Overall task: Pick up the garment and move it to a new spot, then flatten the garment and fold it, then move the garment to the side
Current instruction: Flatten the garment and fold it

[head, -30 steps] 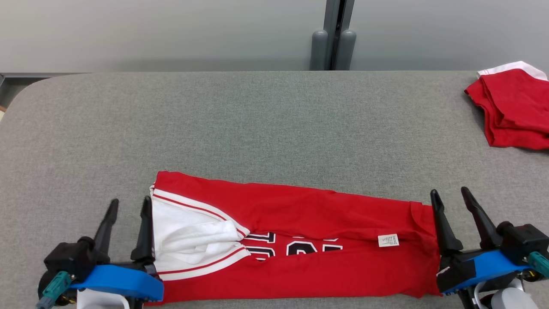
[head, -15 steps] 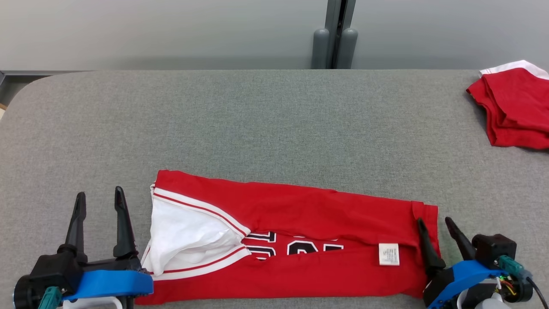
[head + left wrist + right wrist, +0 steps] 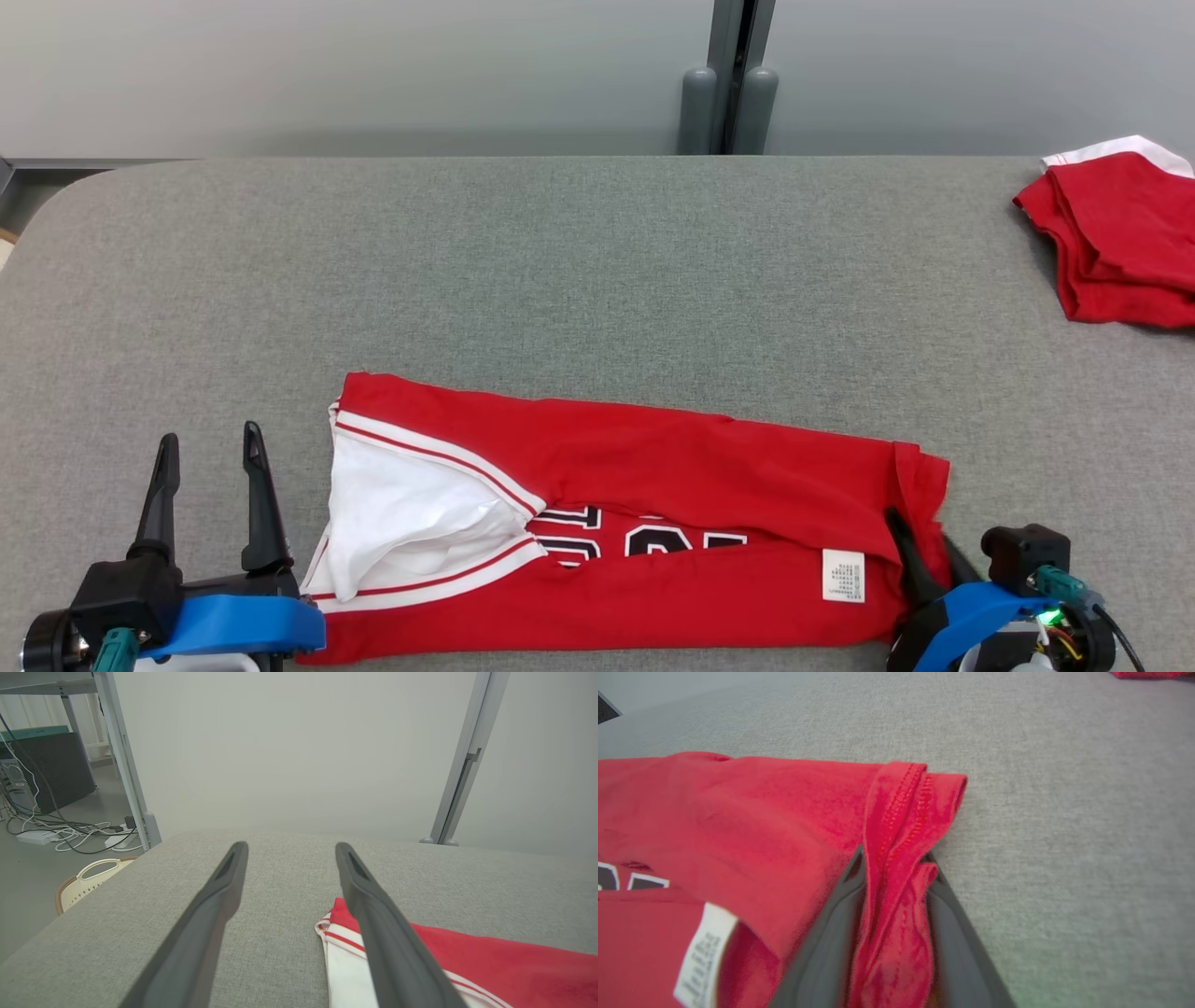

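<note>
Where the left end effector [image 3: 209, 434] stood against the white sleeve end a second ago, it now sits drawn back to the left. Its jaws are spread wide and empty, just beside the garment but not touching it. The garment [image 3: 653, 467] lies as a long red band across the near part of the grey tabletop [image 3: 560, 280], with both long sides folded in and black numbers peeking out between them. At its right end, the right end effector [image 3: 920, 527] has come in from open and narrowed onto the hem, with red cloth bunched between its fingers [image 3: 822, 952]. This looks like the start of the next fold, carrying the right end over toward the left. Another red piece [image 3: 1111, 233] sits well apart at the far right.
</note>
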### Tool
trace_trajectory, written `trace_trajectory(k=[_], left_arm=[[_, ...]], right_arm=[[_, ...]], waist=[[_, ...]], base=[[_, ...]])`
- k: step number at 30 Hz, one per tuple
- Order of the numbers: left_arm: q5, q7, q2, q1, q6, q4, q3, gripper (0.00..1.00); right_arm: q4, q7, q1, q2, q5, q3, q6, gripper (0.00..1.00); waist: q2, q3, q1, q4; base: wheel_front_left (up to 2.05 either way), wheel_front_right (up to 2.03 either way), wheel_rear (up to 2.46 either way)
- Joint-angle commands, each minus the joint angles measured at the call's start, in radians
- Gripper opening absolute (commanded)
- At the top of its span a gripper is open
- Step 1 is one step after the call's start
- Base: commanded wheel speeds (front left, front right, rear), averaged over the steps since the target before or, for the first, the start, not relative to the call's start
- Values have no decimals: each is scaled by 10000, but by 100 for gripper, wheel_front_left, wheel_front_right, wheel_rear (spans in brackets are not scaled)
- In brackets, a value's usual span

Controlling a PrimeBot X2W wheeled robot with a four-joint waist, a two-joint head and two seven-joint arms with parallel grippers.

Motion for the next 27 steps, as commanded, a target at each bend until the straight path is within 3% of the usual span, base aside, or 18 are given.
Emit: trace_trajectory(k=[1, 13, 21, 27], left_arm=[[90, -43, -26, 32, -39, 45, 63, 100], [416, -43, -139, 151, -167, 151, 121, 100], [449, -43, -167, 134, -227, 167, 81, 100], [451, -43, -177, 124, -221, 211, 196, 100]], right_arm=[[155, 3, 92, 79, 95, 98, 25, 0], [16, -212, -354, -1084, 249, -690, 12, 0], [-25, 295, -343, -2307, 209, -1448, 14, 0], [-574, 801, -226, -2499, 163, -1543, 14, 0]], waist=[[0, -37, -1, -33], [0, -241, -1, -280], [0, -265, -1, -347], [0, -232, -1, -440]], base=[[0, 0, 0], [0, 0, 0], [0, 0, 0], [0, 0, 0]])
